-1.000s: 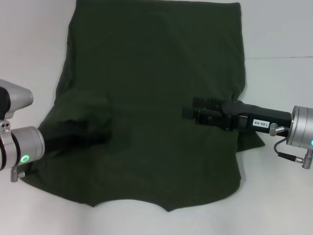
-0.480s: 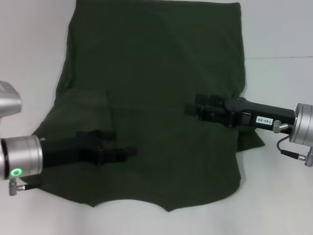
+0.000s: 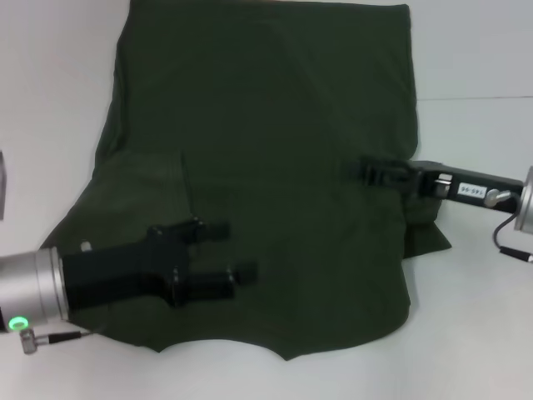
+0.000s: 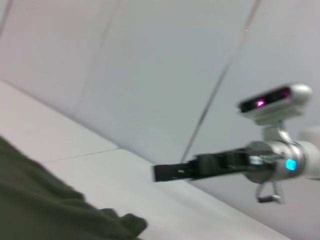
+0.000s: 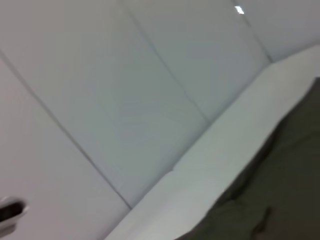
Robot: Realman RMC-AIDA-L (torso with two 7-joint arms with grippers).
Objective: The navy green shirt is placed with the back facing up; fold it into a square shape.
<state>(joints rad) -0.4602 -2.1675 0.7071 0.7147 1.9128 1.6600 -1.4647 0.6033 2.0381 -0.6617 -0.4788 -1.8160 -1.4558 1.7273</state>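
Olive cloth, soft and limp: the shirt [image 3: 266, 167] wants pinching at its edges. Left hand [image 3: 229, 250] spread at seven o'clock; right hand [image 3: 366, 171] at three, grip unclear.

White table [image 3: 466, 50]; pale panelled wall [image 4: 165, 60]

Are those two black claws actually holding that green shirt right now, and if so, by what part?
Nothing is held. The left gripper is open above the navy green shirt near its lower left. The right gripper is over the shirt's right side, gripping no fabric.
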